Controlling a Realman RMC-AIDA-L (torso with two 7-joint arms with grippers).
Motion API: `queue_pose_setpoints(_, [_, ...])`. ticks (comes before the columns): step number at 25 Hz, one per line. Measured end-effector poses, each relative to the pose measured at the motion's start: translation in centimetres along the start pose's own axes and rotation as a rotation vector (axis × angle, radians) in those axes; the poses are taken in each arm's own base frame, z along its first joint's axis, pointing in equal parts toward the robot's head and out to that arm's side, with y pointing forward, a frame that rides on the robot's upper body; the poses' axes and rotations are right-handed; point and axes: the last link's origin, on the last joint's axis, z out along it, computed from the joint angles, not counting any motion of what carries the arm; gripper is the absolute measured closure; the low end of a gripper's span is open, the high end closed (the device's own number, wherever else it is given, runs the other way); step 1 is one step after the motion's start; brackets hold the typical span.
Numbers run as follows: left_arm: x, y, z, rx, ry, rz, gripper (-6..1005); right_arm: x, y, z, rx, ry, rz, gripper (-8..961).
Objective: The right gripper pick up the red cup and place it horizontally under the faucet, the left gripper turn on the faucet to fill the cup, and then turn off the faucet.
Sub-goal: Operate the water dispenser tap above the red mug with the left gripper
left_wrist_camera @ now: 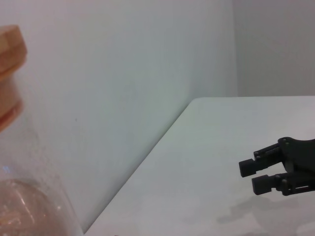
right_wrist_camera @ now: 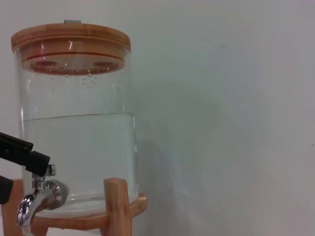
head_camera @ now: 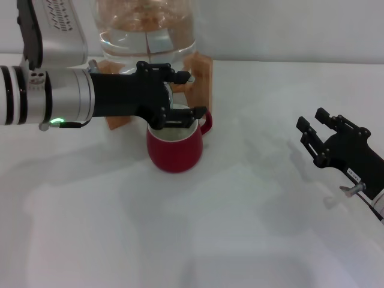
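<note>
The red cup (head_camera: 174, 150) stands upright on the white table, directly below the faucet (right_wrist_camera: 42, 196) of the glass water jar (right_wrist_camera: 78, 123). My left gripper (head_camera: 189, 95) reaches in from the left just above the cup's rim. It is open, one finger above the faucet's handle and one below, and hides most of the faucet in the head view. In the right wrist view one of its black fingers (right_wrist_camera: 22, 152) rests against the top of the chrome handle. My right gripper (head_camera: 311, 119) hovers open and empty well to the right of the cup; the left wrist view shows the right gripper (left_wrist_camera: 248, 176) too.
The jar (head_camera: 147, 30) sits on a wooden stand (head_camera: 204, 78) at the back of the table, close to the wall, under a wooden lid (right_wrist_camera: 71, 39). It is about half full of water. White tabletop (head_camera: 198, 240) stretches in front of the cup.
</note>
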Motion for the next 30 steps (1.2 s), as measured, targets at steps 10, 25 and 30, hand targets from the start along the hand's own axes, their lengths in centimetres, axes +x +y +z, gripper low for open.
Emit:
queue_pose_setpoints(10, [-0.01, -0.29, 0.03, 0.018, -0.001, 0.000, 242, -0.04, 0.01, 0.00, -0.001, -0.002, 0.000, 535])
queue_pose_setpoints(25, [0.07, -0.61, 0.13, 0.043, 0.001, 0.001, 243, -0.07, 0.04, 0.00, -0.003, -0.005, 0.000, 535])
queue_pose_setpoints(30, [0.07, -0.83, 0.13, 0.059, 0.001, 0.003, 243, -0.07, 0.05, 0.00, -0.003, -0.005, 0.000, 535])
